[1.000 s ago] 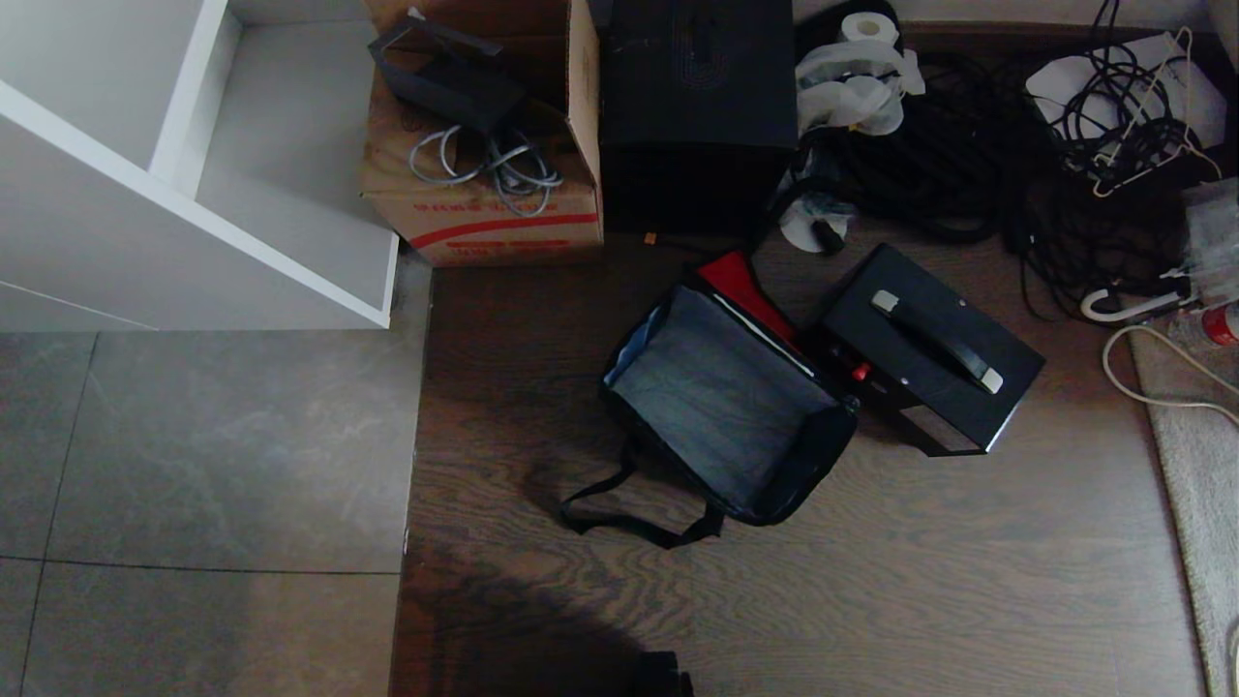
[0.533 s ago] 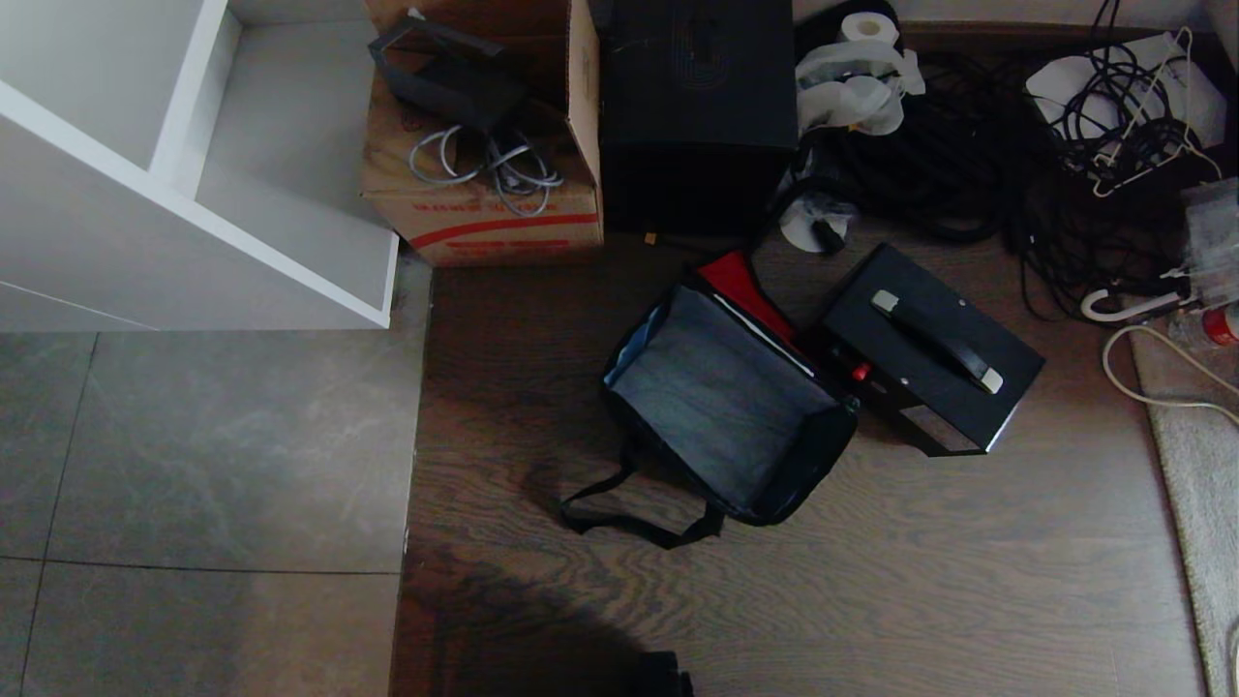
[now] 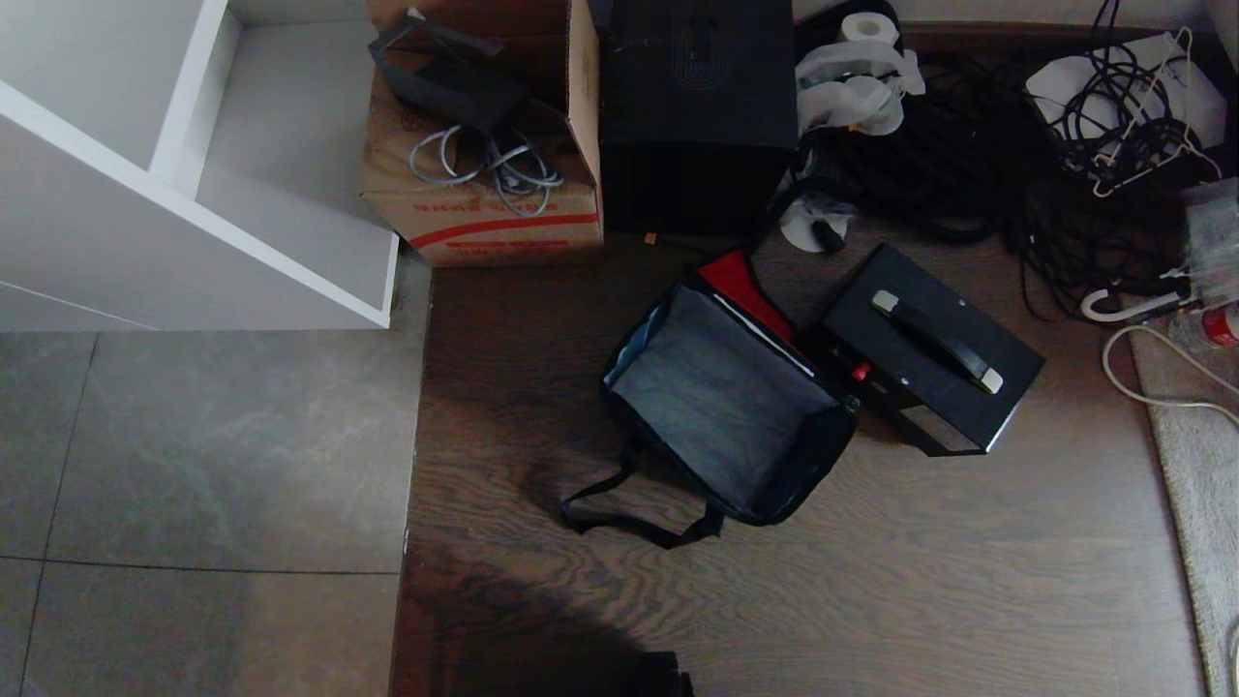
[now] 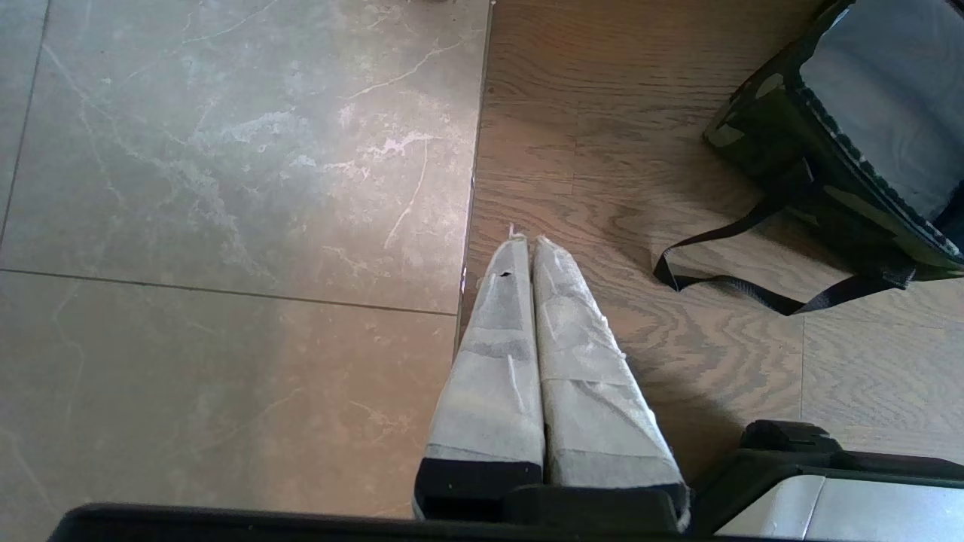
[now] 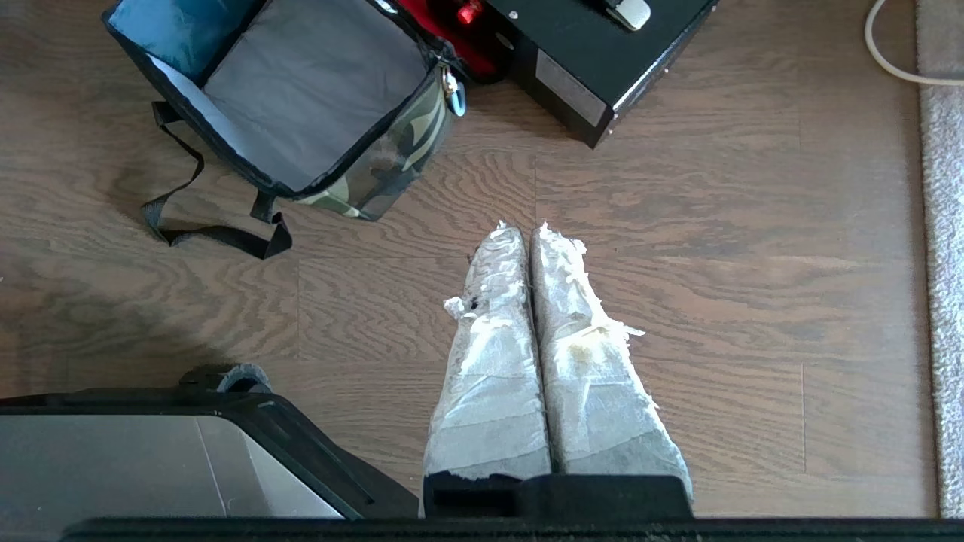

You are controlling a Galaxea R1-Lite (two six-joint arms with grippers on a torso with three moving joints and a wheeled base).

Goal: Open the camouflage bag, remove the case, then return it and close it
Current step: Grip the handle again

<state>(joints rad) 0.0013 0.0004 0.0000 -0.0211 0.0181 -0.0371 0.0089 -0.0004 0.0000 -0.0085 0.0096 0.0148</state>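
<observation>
The camouflage bag (image 3: pixel 721 402) stands open on the wood floor, showing its empty grey lining, with the red lid panel (image 3: pixel 743 288) folded back and the black strap (image 3: pixel 629 518) trailing in front. The black case (image 3: pixel 929 348) with its flat handle sits on the floor just to the bag's right, touching it. Both arms hang parked, out of the head view. My left gripper (image 4: pixel 525 242) is shut and empty above the seam between tile and wood, well short of the bag (image 4: pixel 866 128). My right gripper (image 5: pixel 520 229) is shut and empty over bare wood, short of the bag (image 5: pixel 316 105) and case (image 5: pixel 595 53).
A brown carton (image 3: pixel 484 165) with cables, a tall plain black box (image 3: pixel 697 116), paper rolls (image 3: pixel 857 73) and tangled cables (image 3: pixel 1016 165) line the back. A white shelf unit (image 3: pixel 174 165) stands at the left, a pale rug (image 3: pixel 1195 455) at the right.
</observation>
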